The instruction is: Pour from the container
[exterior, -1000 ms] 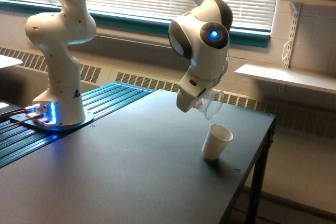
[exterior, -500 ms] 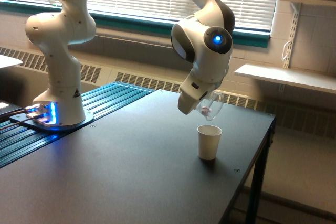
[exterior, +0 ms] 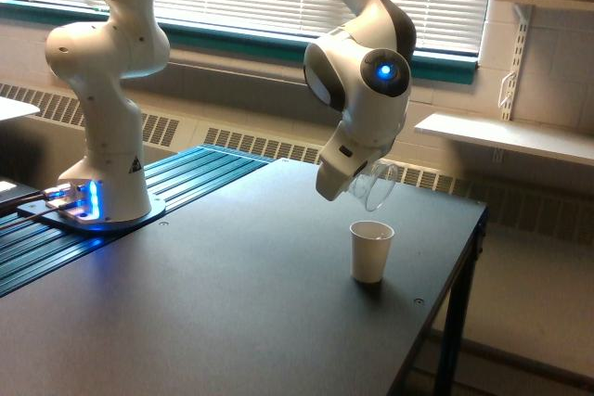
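In the exterior view my gripper (exterior: 357, 183) is shut on the container (exterior: 375, 185), a small clear plastic cup. The container is tipped over, its mouth pointing down toward the exterior view's right, and hangs just above a white paper cup (exterior: 370, 250). The paper cup stands upright on the dark table (exterior: 232, 303) near the table's right edge. I see no reddish bits inside the container. The gripper's fingers are mostly hidden behind the white hand.
The arm's white base (exterior: 102, 201) with blue lights stands at the exterior view's left on a ribbed blue-black strip (exterior: 176, 183). The table's right edge (exterior: 455, 285) drops off close to the paper cup. A wall shelf (exterior: 510, 136) hangs at the right.
The paper cup was tilted one second ago and now stands upright, slightly further left. Reddish bits seen in the container half a second ago no longer show. The hand shifted slightly right.
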`<state>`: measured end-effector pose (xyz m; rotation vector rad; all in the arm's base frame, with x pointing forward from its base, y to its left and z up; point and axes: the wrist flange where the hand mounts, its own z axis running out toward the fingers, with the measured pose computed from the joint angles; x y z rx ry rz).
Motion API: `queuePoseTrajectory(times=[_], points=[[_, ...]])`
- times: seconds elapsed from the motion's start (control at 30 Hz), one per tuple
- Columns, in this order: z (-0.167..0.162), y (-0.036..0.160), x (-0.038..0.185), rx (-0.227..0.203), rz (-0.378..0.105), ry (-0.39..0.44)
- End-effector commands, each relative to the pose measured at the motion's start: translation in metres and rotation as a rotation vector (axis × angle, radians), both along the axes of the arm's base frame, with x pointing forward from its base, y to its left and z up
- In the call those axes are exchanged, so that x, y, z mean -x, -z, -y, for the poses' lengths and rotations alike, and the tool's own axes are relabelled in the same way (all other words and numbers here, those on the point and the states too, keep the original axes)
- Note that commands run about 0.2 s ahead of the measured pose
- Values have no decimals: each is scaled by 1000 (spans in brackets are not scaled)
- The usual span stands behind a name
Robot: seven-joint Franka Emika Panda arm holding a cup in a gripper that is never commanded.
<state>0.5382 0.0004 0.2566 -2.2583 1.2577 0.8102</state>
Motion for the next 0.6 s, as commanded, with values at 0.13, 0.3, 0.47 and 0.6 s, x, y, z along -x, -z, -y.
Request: queuePoseTrajectory(times=[0.13,0.3,0.47,0.6], points=[[-5,-2,4,5,-3,15],[-13,-8,2,48,30,-20],[-16,-18,-1,74,77,-36],[-15,-23,2,83,85,-19]])
